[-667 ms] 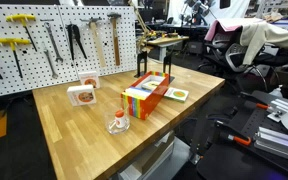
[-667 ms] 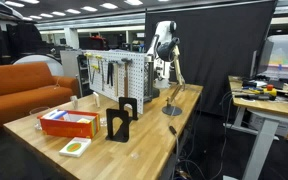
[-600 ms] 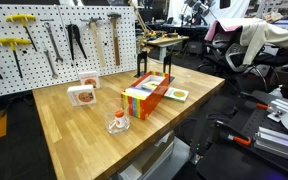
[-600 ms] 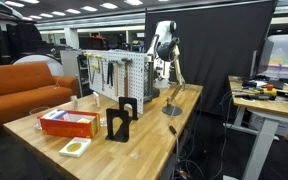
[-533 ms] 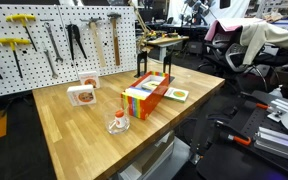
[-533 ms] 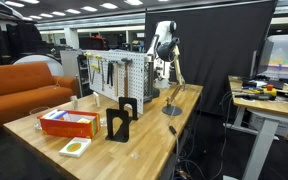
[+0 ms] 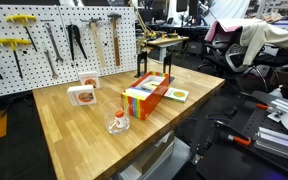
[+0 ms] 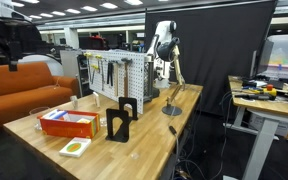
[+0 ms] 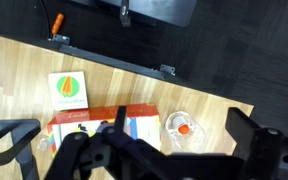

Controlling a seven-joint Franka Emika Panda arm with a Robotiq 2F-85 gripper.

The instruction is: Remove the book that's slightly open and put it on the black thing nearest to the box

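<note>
The book (image 7: 81,95), a small white booklet with an orange-red picture, stands upright on the wooden table near the pegboard. It does not show in the wrist view. The long striped box (image 7: 147,96) (image 8: 68,123) (image 9: 89,122) lies mid-table. Two black bookends (image 7: 144,65) (image 7: 170,68) stand at its far end; in an exterior view the nearer bookend (image 8: 119,121) is right beside the box. My gripper (image 9: 164,160) hangs high above the box, open, with nothing between its dark fingers (image 9: 252,148).
A clear cup (image 7: 119,122) (image 9: 181,128) with something orange inside stands by the box's end. A white square card (image 7: 178,94) (image 8: 75,147) (image 9: 69,88) lies near the table edge. Tools hang on the pegboard (image 7: 54,40). The white arm (image 8: 164,40) rises at the table's far end.
</note>
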